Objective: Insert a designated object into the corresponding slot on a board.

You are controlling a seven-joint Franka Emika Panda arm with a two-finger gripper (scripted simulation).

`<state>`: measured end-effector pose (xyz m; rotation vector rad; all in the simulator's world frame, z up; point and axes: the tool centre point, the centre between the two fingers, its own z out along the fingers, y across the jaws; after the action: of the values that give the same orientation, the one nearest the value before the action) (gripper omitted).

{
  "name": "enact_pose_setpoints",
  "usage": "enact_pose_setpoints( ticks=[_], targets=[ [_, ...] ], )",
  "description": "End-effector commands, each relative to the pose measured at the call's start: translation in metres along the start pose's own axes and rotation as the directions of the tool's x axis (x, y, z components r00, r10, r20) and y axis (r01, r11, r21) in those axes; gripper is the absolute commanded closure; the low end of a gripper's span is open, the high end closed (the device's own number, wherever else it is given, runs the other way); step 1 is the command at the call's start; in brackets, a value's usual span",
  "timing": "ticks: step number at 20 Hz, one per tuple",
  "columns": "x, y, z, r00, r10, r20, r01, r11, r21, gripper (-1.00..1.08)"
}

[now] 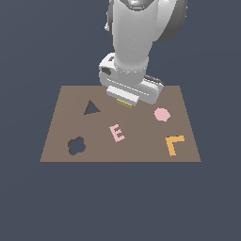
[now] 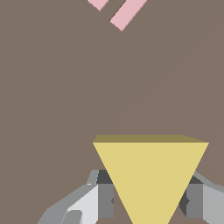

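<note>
The arm's gripper [image 1: 125, 100] is low over the far middle of the brown board [image 1: 61, 113], and only a thin yellow sliver of the triangle block [image 1: 124, 102] peeks out beneath it in the exterior view. The wrist view fills in the rest: the yellow triangle block [image 2: 148, 179] sits between the two grey fingers [image 2: 101, 199], one on each side, tight against its slanted edges. The jaws look narrowed onto the block, holding it; whether it is lifted clear of the board or resting on it, I cannot tell.

The triangular slot [image 1: 92, 108] lies to the exterior view's left of the gripper, near but clearly apart, and it is empty. The clover-shaped hole [image 1: 76, 146] is nearer the camera on the same side. The pink E [image 1: 116, 133], the pink hexagon [image 1: 161, 114] and the orange L [image 1: 174, 144] lie flush in their slots in the board.

So the grasp appears made, but the carry is not done. What is left, as I judge it: move the block leftward over the slot, match its corners to the cut-out, lower it in and let go.
</note>
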<state>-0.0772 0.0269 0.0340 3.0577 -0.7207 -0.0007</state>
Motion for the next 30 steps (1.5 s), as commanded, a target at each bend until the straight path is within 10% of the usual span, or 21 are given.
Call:
enact_pose_setpoints(
  ticks=[1,13,30],
  targets=[
    [0.002,0.006,0.000,1.000,-0.027,0.000,0.027,1.000,0.000,1.08],
    [0.021,0.050,-0.003,0.966,-0.258,0.000,0.258,0.966,0.000,1.08],
    [0.073,0.105,-0.006,0.813,-0.582,0.000,0.582,0.813,-0.001,1.08]
  ],
)
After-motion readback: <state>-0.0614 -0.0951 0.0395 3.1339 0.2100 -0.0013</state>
